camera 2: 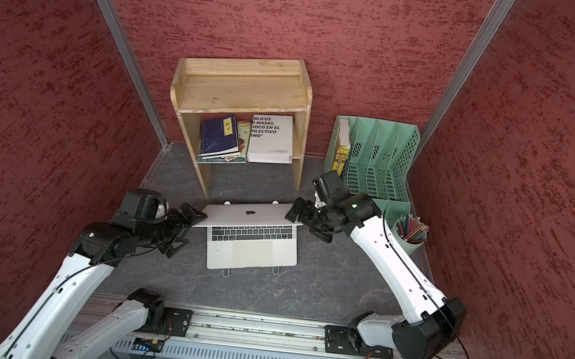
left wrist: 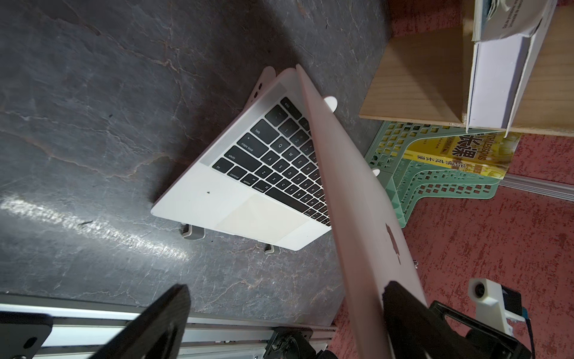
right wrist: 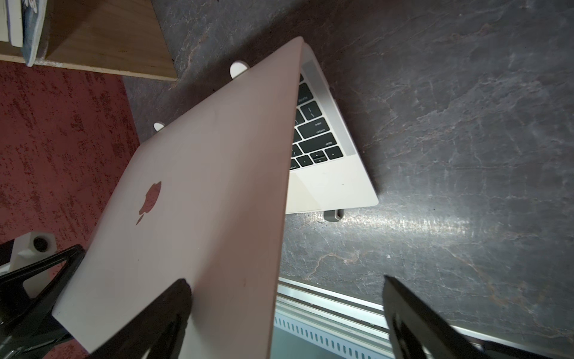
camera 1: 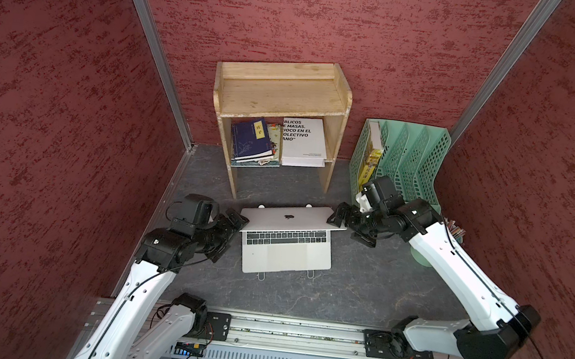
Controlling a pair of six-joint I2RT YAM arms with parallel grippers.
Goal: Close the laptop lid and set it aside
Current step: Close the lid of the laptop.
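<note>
A thin silver-white laptop (camera 1: 286,258) with a black keyboard is seen at the middle of the dark, stone-patterned table (camera 1: 369,291), propped on a white folding stand (left wrist: 192,231) whose feet show at its front edge. Its silver lid (camera 1: 287,217), marked by a small apple logo, is tipped forward over the keyboard, partly lowered but not shut; a wedge-shaped gap is left between lid and keys. The left gripper (camera 1: 231,234) is placed at the lid's left edge with its jaws spread wide: in the left wrist view one black finger (left wrist: 403,304) is laid against the lid's back and the other (left wrist: 161,320) is kept well apart on the keyboard side, so nothing is clamped. The right gripper (camera 1: 348,228) is set at the lid's right corner, likewise wide open; one finger (right wrist: 167,314) is seen against the lid's back, the other (right wrist: 413,320) stands clear of it. Behind the laptop a light wooden shelf (camera 1: 282,96) holding books is seen, and a mint-green perforated file rack (camera 1: 415,157) is stood to its right, with a green cup of pencils (camera 2: 412,239) near the right arm.
</note>
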